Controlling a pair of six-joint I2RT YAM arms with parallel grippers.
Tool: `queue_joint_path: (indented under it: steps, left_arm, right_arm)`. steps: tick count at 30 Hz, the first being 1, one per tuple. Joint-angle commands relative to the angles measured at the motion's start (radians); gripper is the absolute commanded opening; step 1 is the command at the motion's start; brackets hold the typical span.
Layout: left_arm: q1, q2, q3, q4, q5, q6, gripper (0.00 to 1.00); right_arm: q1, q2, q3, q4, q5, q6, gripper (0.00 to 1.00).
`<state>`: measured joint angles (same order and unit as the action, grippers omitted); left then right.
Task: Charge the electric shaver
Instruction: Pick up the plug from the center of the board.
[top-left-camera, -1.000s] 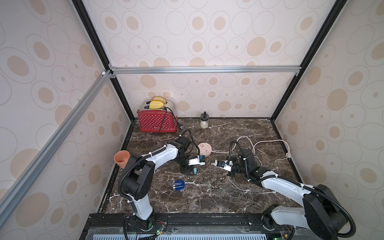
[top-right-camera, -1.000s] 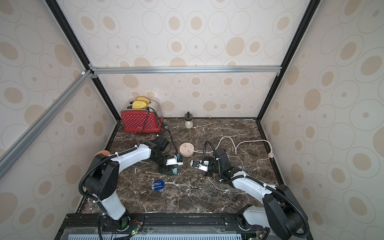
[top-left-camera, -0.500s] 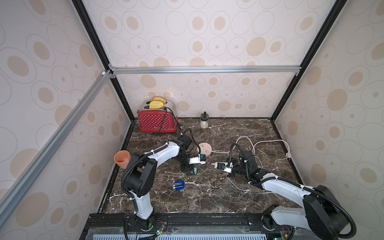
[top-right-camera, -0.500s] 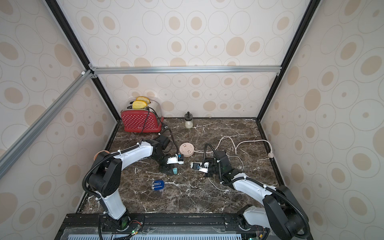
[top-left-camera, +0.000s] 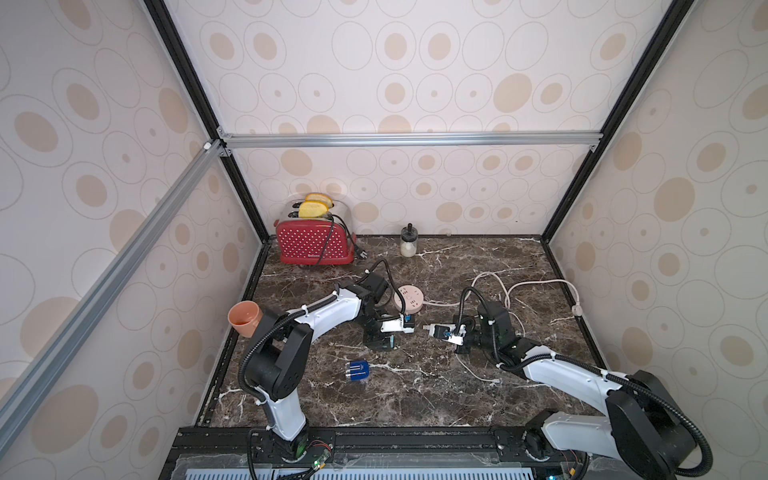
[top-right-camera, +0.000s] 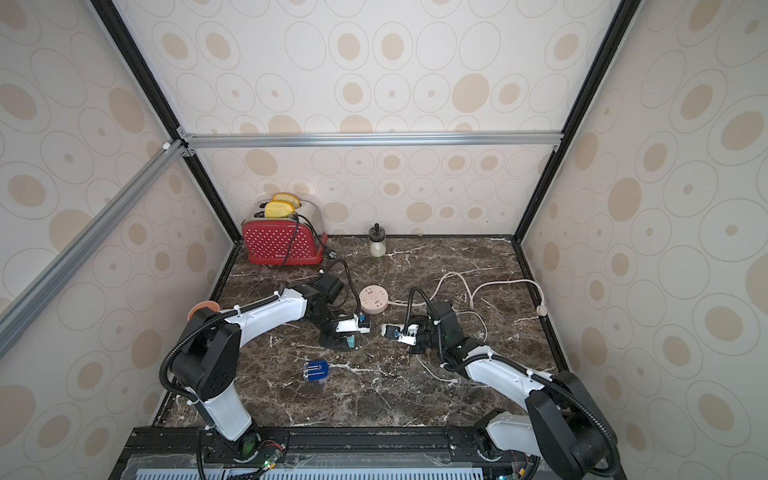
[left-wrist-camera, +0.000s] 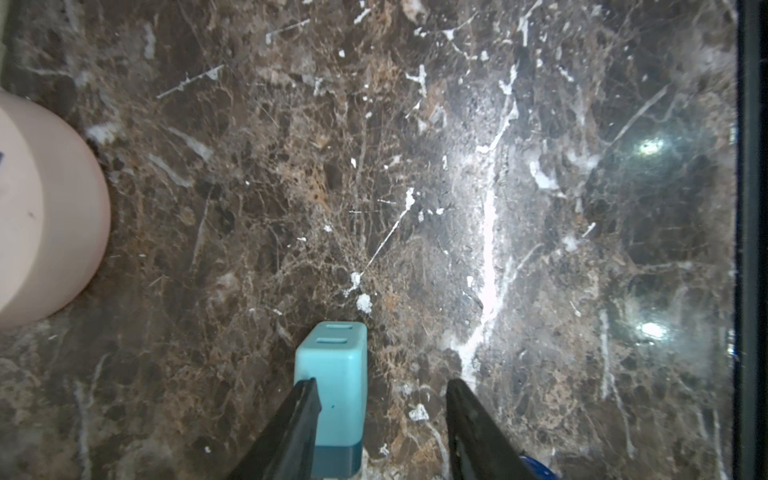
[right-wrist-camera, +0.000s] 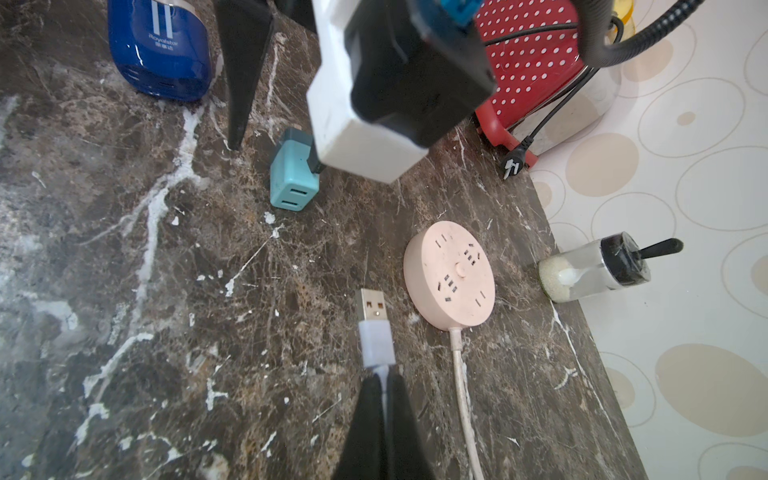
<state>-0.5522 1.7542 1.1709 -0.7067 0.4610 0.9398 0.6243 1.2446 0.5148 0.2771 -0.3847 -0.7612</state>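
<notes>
Starting with the left gripper: down at the marble table, jaws roughly half apart, straddling the teal adapter. See one finger lying flat against the adapter's side and a clear gap to the opposite finger, so bracketing, not clamping. Note the adapter standing on the table, its two slot ports facing the right arm's side.

Find the right gripper fully closed, pinching the white USB plug by its rear, with the metal tip sticking out ahead, aimed roughly at those ports but apart from them. Can't tell whether the plug rides above the table or touches it.

Locate the electric shaver in both top views, lying flat on the table, blue face with white stripes up. Place it toward the front edge, near the left gripper, well apart from the right one, touching neither.

Spot the round pink socket hub on the table just behind the two grippers, roughly between them, with its pale cord looping off toward the right wall.

Also see a red toaster in the back-left corner with yellow slices up top and its black plug loose on the table, a small glass jar by the back wall, and an orange cup at the left edge
</notes>
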Motion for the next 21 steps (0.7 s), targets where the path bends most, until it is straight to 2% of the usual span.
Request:
queue_joint_path:
  steps: [1, 7, 13, 17, 21]
  left_arm:
    - [-0.008, -0.015, -0.039, 0.096, -0.072, -0.005, 0.52]
    - [-0.008, -0.024, -0.045, 0.094, -0.09, 0.008, 0.52]
    - [-0.008, -0.074, -0.062, 0.084, -0.054, -0.009, 0.49]
    - [0.0, -0.11, -0.102, 0.165, -0.097, -0.019, 0.53]
    - [0.029, -0.065, -0.03, 0.086, -0.043, 0.005, 0.54]
  right_arm:
    - [0.009, -0.01, -0.006, 0.019, -0.003, -0.024, 0.0]
    - [0.008, -0.009, -0.006, 0.021, -0.003, -0.023, 0.0]
    - [0.008, -0.007, -0.006, 0.024, 0.0, -0.022, 0.0]
    - [0.008, -0.001, -0.006, 0.03, -0.005, -0.016, 0.0]
    - [0.008, -0.002, -0.001, 0.024, -0.011, -0.006, 0.0]
